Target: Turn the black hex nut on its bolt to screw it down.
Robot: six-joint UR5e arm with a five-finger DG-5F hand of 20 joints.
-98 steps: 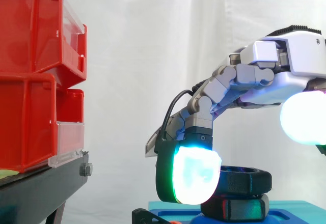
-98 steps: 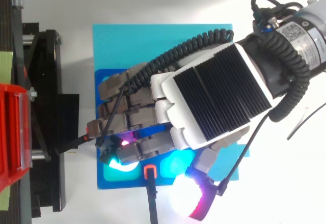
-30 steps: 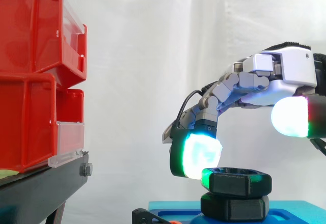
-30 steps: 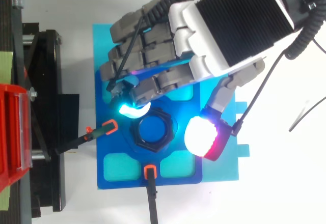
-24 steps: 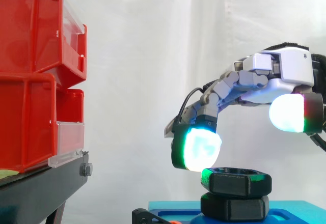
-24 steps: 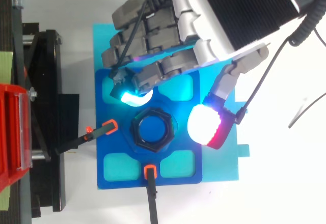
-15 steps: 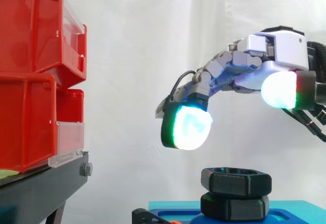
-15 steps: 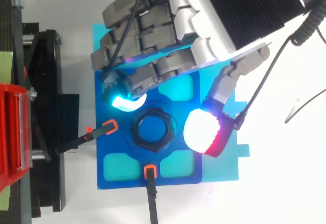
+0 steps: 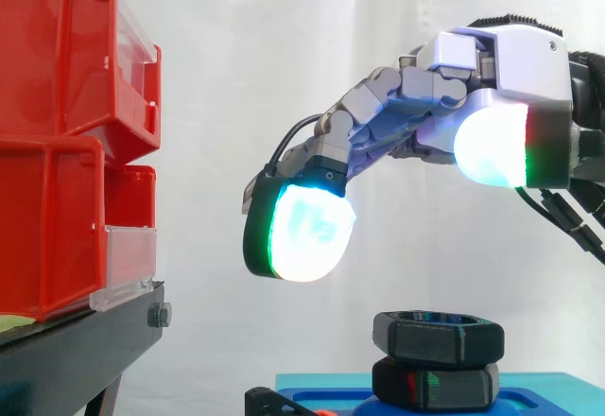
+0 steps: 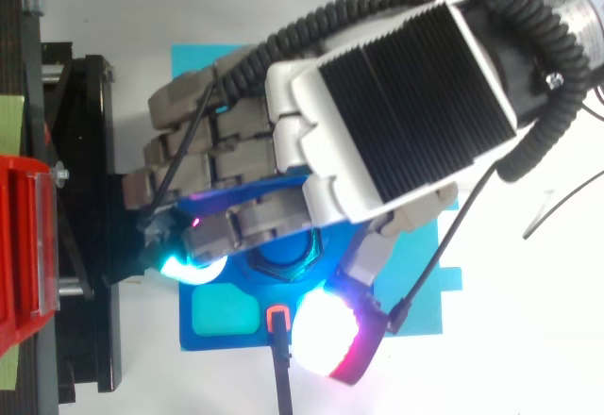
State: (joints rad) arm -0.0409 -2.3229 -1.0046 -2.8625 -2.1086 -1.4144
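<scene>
Two black hex pieces stacked there. Which was yours?

The upper one, the black hex nut [image 9: 438,334], sitting on its bolt above the lower hex piece [image 9: 435,384] and the blue fixture [image 10: 226,316]. My hand [image 10: 387,104] hovered over it, fingers loosely spread, holding nothing.

How would you take the turn?

I judged it best to come straight down, seat the pads [image 9: 301,227] on opposite flats, and twist level, without lifting, so the thread wouldn't bind.
</scene>
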